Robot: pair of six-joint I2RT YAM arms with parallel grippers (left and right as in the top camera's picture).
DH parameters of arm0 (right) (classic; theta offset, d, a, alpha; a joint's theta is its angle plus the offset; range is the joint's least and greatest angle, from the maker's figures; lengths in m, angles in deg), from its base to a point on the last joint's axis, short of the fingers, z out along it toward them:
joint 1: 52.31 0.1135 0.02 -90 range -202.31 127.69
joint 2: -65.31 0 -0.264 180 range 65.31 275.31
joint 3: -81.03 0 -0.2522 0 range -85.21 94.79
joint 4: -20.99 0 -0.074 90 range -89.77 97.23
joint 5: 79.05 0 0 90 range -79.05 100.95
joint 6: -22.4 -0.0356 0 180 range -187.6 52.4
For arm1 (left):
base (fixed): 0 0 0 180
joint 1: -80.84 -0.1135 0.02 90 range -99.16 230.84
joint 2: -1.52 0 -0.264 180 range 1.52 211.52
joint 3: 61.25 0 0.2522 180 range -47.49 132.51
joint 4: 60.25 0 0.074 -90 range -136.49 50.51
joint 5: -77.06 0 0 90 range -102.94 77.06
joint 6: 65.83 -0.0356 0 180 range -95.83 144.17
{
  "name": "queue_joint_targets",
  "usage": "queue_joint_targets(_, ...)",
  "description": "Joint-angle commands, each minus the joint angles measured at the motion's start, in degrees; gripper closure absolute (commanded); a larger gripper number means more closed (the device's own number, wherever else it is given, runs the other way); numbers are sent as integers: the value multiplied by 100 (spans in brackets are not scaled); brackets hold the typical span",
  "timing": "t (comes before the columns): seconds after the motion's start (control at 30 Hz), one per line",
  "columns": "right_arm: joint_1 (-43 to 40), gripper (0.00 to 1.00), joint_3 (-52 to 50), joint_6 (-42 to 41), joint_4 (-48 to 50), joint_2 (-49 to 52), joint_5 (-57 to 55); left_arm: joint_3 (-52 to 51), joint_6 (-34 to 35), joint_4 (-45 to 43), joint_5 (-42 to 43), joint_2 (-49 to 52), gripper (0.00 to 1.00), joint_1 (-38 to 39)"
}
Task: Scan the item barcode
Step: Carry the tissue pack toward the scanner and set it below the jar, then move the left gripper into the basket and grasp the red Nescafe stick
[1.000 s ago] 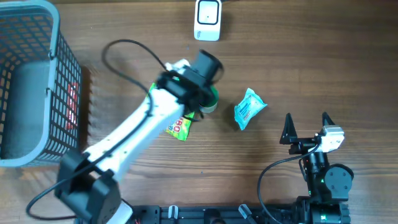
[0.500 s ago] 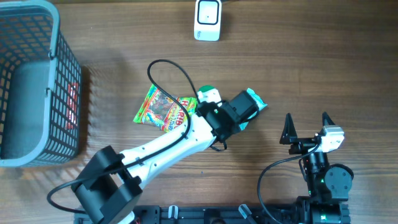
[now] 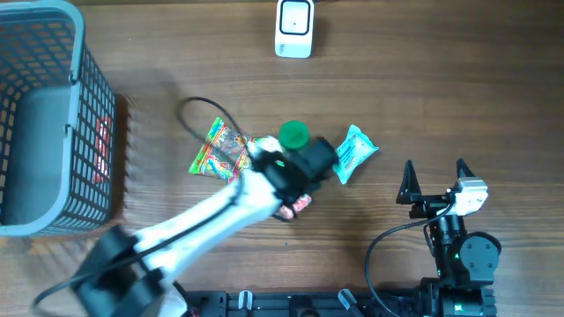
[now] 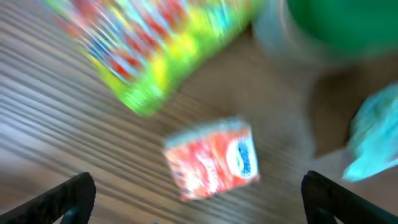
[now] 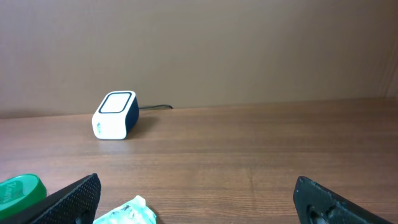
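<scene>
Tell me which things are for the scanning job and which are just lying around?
For the job: scanner, red packet, left gripper open over it.
Lying about, for now: gummy bag, green-lidded tub, teal packet, basket, idle right gripper.

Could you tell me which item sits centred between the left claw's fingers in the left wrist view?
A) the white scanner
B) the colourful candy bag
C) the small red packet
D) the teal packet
C, since the left wrist view shows the small red packet lying on the table, centred in the gap of the wide-open left claw and touching neither finger.
</scene>
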Motion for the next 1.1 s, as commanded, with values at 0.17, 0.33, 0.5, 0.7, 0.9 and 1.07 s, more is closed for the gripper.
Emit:
queue_joint_targets(0.17, 28, 0, -4, 57, 20, -35, 85, 1690, -2041, 391, -763, -2048, 0, -3348)
queue_joint_targets(0.33, 28, 0, -4, 57, 20, -35, 85, 2710, -2500, 376, 42, -2103, 0, -5825)
queue_joint_targets(0.5, 28, 0, -4, 59, 20, -35, 85, 2839, -2492, 199, 787, -1956, 0, -7766)
queue_joint_targets(0.7, 28, 0, -4, 57, 20, -35, 85, 2830, -2496, 411, 1379, -579, 0, -8682)
queue_joint_targets(0.9, 28, 0, -4, 57, 20, -35, 85, 2830, -2494, 761, 2540, 1174, 0, -8642)
queue_joint_targets(1.07, 28, 0, -4, 57, 20, -35, 85, 2830, -2726, 999, 2540, 1965, 0, -8548)
